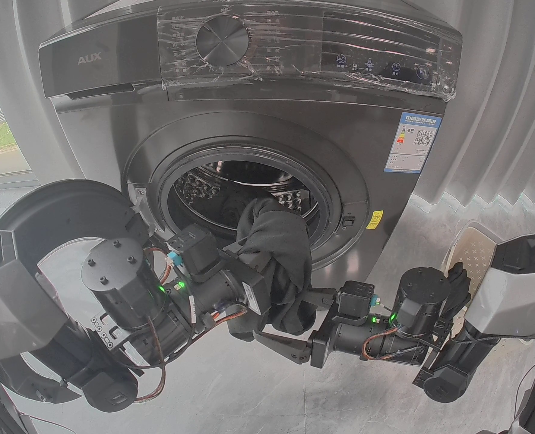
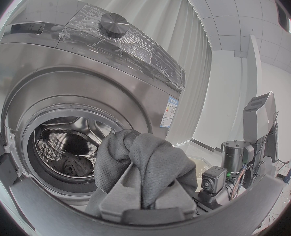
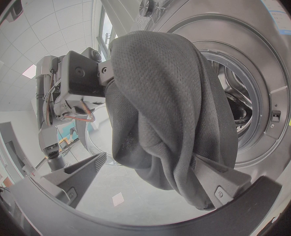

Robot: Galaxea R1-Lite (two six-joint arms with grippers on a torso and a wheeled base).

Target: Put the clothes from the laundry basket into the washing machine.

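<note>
The washing machine (image 1: 364,134) stands in front of me with its round door (image 1: 62,212) swung open to the left. My left gripper (image 1: 249,254) is shut on a dark grey garment (image 1: 279,242), held just in front of the lower rim of the drum opening (image 1: 243,179). The cloth bunches over the fingers (image 2: 181,195) and hangs down. Below it, my right gripper (image 1: 297,323) stands open, and the garment's lower fold (image 3: 171,167) drapes over one finger (image 3: 224,184). Another dark garment (image 2: 73,166) lies inside the drum.
A pale laundry basket (image 1: 475,254) sits on the floor to the right of the machine, behind my right arm. The open door takes up the left side. A curtain (image 1: 509,103) hangs behind and to the right. Bare grey floor (image 1: 267,393) lies below the grippers.
</note>
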